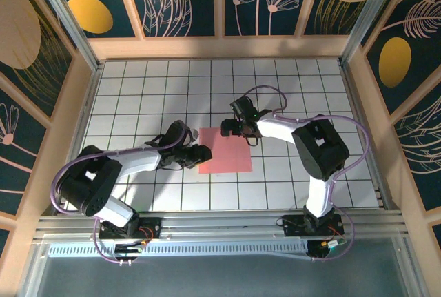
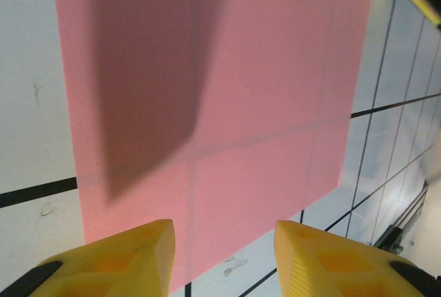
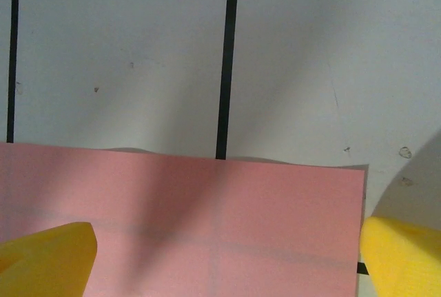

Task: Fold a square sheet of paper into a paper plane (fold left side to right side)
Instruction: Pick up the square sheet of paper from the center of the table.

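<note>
The square sheet of paper is salmon pink and lies flat on the white tiled table, near its middle. My left gripper sits low at the sheet's left edge. In the left wrist view its yellow fingers stand apart over the paper, whose near edge runs between them, so the left gripper is open. My right gripper hovers at the sheet's far edge. It is wide open, with the paper spanning the gap below its fingertips.
Black grid lines cross the table. Wood-framed patterned walls close in the left, right and back. An aluminium rail with both arm bases runs along the near edge. Bare tiles surround the sheet.
</note>
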{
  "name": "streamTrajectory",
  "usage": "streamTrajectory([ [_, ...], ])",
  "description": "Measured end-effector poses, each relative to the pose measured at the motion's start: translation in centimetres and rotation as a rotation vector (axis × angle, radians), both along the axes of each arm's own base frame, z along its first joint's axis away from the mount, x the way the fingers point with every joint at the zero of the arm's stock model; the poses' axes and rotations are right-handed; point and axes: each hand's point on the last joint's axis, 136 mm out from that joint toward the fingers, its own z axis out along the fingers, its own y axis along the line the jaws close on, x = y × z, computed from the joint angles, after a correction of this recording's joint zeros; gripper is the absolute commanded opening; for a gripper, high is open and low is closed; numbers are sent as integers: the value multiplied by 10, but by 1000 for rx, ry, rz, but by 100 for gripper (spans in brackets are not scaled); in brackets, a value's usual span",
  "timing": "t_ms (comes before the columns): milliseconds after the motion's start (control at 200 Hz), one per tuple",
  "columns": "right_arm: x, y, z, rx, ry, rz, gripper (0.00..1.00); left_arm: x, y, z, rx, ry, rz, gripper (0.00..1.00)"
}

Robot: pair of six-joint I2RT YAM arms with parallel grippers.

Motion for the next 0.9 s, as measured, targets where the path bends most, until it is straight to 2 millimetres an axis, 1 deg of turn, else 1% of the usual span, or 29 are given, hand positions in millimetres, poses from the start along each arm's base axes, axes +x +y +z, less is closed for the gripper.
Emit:
streamTrajectory([
  [175,-3,2,-1,-21,-6,17,98,-3,1,-9,14,28,-3,42],
  [230,-5,3,-1,-25,-5,22,97,-4,2,-12,20,37,-3,40],
  [310,-8,5,-2,-33,-4,30,97,-4,1,-14,22,41,-4,39],
  [531,-26,19,-3,-57,21,82,95,0,-1,-15,25,40,-7,38],
  [601,-35,25,-3,-66,34,105,92,1,-2,-15,25,39,-9,38],
  [741,-51,32,-4,-85,64,143,84,1,-2,-15,26,38,-9,37],
  [901,-61,36,-4,-97,93,171,74,2,-2,-14,26,37,-8,37],
])
